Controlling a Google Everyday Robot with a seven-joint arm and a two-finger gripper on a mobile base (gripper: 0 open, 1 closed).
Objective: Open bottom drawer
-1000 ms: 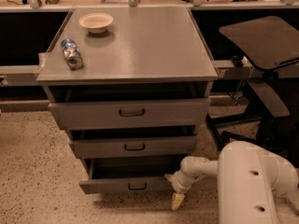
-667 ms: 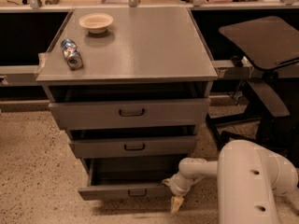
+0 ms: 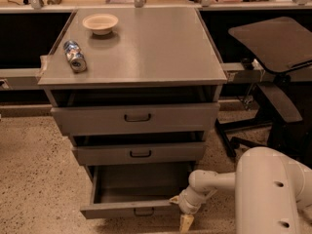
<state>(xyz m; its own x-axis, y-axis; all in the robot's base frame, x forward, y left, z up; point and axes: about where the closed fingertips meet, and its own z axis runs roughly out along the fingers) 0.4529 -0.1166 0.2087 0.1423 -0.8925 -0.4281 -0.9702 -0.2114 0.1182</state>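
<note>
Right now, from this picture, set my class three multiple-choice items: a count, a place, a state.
1. How many drawers has the cabinet? A two; B five; C three.
2. Where is the gripper? A on the cabinet's top; B by the right end of the front of the bottom drawer; C at the top handle.
3. The bottom drawer is: A pulled out farthest; B shut; C missing.
Key: C, three fronts stacked; B, it sits low beside that front; A, its inside shows.
</note>
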